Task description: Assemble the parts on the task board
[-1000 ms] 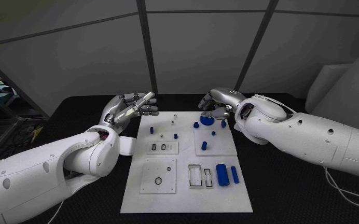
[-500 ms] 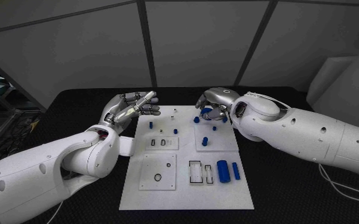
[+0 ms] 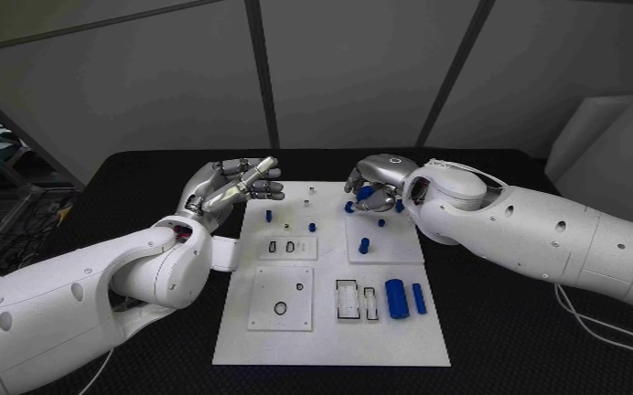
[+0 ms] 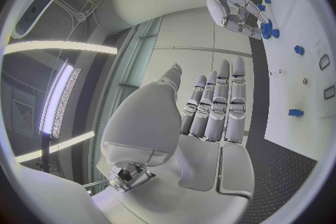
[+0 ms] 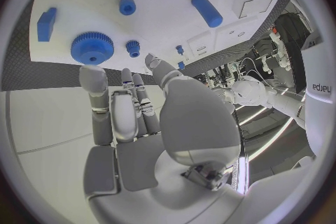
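My right robot hand (image 3: 375,186), fingers apart and empty, hangs over the blue toothed wheel (image 5: 92,47) at the upper centre of the task board (image 3: 330,340); it looks light, stiff, slick plastic, best pinched across its ridged rim

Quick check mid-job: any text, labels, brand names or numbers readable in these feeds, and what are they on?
"arpa": partial brand lettering, turned sideways, on a white robot part at the rim of the right wrist view; its first letters are cut off.
No readable text, label or number on the task board or the blue parts.
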Robot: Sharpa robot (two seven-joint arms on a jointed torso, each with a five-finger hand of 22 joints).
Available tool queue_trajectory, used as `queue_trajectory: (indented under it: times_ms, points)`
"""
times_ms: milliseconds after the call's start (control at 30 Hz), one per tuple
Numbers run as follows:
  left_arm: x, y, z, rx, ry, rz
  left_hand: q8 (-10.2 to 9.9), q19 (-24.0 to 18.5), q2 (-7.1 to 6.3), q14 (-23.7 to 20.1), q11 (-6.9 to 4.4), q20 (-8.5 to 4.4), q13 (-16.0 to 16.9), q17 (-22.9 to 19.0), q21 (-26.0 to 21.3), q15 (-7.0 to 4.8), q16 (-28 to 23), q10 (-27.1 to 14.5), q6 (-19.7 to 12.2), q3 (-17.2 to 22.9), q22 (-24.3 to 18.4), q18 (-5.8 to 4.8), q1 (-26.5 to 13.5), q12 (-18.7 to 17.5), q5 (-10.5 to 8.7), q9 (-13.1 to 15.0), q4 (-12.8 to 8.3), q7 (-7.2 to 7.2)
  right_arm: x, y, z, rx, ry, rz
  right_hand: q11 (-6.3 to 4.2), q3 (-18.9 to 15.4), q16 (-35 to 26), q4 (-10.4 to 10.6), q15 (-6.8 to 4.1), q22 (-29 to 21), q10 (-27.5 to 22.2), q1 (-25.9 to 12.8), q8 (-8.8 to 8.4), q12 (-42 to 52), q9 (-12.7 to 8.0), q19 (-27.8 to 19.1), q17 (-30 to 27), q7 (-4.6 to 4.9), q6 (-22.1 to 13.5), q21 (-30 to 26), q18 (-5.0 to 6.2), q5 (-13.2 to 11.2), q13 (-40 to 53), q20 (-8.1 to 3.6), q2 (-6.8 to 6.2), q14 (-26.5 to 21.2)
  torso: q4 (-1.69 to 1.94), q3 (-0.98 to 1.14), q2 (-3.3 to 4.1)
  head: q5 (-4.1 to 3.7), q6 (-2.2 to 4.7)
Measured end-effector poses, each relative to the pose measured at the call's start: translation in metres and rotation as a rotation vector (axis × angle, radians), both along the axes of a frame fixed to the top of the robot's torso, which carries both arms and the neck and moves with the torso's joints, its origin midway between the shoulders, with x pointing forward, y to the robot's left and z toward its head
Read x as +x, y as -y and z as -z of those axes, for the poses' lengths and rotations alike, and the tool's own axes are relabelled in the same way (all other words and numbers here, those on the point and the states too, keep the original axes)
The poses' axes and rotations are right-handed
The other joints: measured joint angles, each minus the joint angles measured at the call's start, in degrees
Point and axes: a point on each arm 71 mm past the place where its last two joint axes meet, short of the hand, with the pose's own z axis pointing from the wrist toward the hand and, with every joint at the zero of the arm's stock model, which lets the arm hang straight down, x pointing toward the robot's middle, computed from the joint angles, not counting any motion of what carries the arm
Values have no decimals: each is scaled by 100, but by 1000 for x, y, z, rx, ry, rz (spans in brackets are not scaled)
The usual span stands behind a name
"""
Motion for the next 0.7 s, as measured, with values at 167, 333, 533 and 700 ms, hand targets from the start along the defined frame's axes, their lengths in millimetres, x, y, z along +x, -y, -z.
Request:
queue_trajectory:
  times_ms: [167,333,533,700]
  points:
    - [0,0,0,0,-1,3,0,0,0,0,0,0,0,0,0,0,0,0,0,0,0,0,0,0,0,0,0,0,2,-2,2,-15,0,2,-22,0,32,0,0,75,22,38,0,0,0,19,58,0,0,67,1,0,0,20,38,0,1,1,9,3,-4]
    - [-1,0,-1,-2,-1,7,0,0,0,0,0,0,0,7,0,0,0,0,0,0,0,0,0,0,0,0,0,0,5,-4,3,-27,1,5,-22,0,67,0,0,97,22,38,0,0,0,19,76,0,0,70,1,0,0,20,38,0,0,1,19,4,-13]
    - [-1,0,-1,-2,-1,9,1,0,0,0,0,0,0,7,0,0,0,0,0,0,-1,0,0,0,0,0,0,0,7,-7,4,-36,-1,3,-41,41,132,41,0,195,68,75,0,0,6,39,147,-2,2,155,1,0,-1,-1,75,0,-3,5,26,21,-37]
    - [-1,-3,-1,1,-2,5,1,0,0,0,1,0,0,7,0,0,0,-1,0,0,4,0,0,0,0,1,0,0,7,-9,5,-44,-6,0,-51,102,162,41,0,260,136,106,0,0,6,59,189,-13,50,218,1,-28,-1,19,106,0,-3,9,32,24,-70]
